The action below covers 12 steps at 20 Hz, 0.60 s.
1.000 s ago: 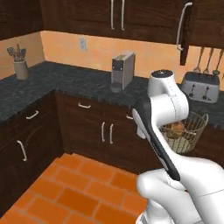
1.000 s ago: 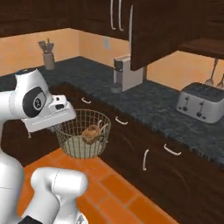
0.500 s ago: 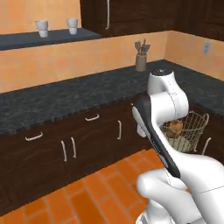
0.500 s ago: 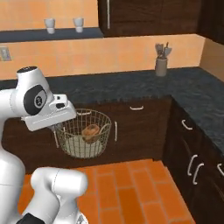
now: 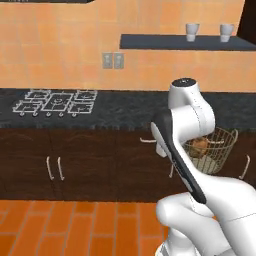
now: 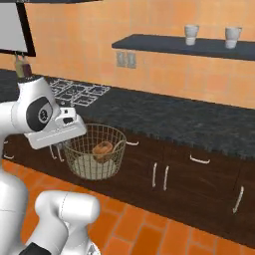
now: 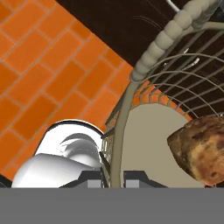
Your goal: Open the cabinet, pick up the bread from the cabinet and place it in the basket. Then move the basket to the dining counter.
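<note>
Gripper: hand view shows you the gripper clamped on the basket rim — the wall rod runs up between the two tips.
Basket: held in the air, clear of any surface, in front of the dark lower cabinet fronts. Right base view puts the basket just beside the white wrist; left base view has the basket partly hidden behind the arm.
Bread: the bread lies inside the basket, off to the side away from the gripper. You see the bread through the mesh from the right, and the bread from the left.
Surroundings: black marbled counter w/ stove grates runs behind. Wall shelf above carries two pale cups. Orange tile floor lies under the basket.
Dining counter: can't place it for you from these views.
</note>
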Tool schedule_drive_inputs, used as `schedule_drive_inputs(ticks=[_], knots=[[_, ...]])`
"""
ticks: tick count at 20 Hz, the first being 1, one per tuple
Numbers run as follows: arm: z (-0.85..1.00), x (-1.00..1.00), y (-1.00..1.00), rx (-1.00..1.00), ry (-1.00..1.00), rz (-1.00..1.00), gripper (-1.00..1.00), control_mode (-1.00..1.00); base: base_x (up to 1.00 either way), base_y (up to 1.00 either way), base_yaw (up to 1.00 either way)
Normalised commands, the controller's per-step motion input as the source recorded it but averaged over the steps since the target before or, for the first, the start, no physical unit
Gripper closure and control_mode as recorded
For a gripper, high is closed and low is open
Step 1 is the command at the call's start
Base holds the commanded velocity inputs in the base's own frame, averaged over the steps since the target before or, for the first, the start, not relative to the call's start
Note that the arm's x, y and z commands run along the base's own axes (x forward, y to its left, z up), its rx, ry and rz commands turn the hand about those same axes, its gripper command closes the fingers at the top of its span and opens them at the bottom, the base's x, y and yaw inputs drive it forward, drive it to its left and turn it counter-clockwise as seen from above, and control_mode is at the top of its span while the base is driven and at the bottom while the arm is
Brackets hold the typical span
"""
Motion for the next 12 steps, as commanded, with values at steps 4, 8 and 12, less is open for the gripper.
schedule_drive_inputs(ticks=[4, 8, 12], knots=[[0.00, 0.00, 0.00, 0.00, 0.00, 0.00, 1.00, 1.00, 0.00, 0.29, 0.95], [0.00, 0.00, 0.00, 0.00, 0.00, 0.00, 1.00, 1.00, 0.00, 0.24, 0.93], [0.00, 0.00, 0.00, 0.00, 0.00, 0.00, 1.00, 1.00, 0.00, 0.09, 0.84]])
